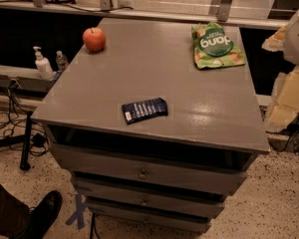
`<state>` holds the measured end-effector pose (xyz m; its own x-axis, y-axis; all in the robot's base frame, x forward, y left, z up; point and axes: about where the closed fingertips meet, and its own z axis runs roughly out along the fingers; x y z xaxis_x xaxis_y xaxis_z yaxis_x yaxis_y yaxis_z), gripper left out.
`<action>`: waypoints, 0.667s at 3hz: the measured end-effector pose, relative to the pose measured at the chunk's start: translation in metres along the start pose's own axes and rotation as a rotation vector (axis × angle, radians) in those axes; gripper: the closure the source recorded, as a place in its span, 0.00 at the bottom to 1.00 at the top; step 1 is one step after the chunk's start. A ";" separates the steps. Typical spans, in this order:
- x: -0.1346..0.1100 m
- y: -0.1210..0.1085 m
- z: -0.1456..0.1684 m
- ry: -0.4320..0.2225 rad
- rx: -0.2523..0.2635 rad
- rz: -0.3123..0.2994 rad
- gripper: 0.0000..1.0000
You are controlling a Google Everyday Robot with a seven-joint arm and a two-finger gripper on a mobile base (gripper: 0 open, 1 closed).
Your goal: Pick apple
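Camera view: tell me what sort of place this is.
Probably an office or lab workspace: a grey drawer cabinet on speckled floor, a white pump bottle beside it, trailing black cables. The claw sits at the right edge.

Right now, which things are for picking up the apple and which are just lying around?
For the job: small round red-orange apple, back left on the grey drawer cabinet; the pale pincer at the right edge, far from the apple.
Just lying about: green snack bag; dark blue flat packet; white pump bottle; black shoe.
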<state>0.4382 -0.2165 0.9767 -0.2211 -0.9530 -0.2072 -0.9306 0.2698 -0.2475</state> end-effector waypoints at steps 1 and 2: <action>0.000 0.000 0.000 0.000 0.000 0.000 0.00; -0.008 -0.002 0.003 -0.040 0.004 -0.009 0.00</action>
<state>0.4424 -0.2095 0.9762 -0.2012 -0.9490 -0.2427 -0.9313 0.2622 -0.2530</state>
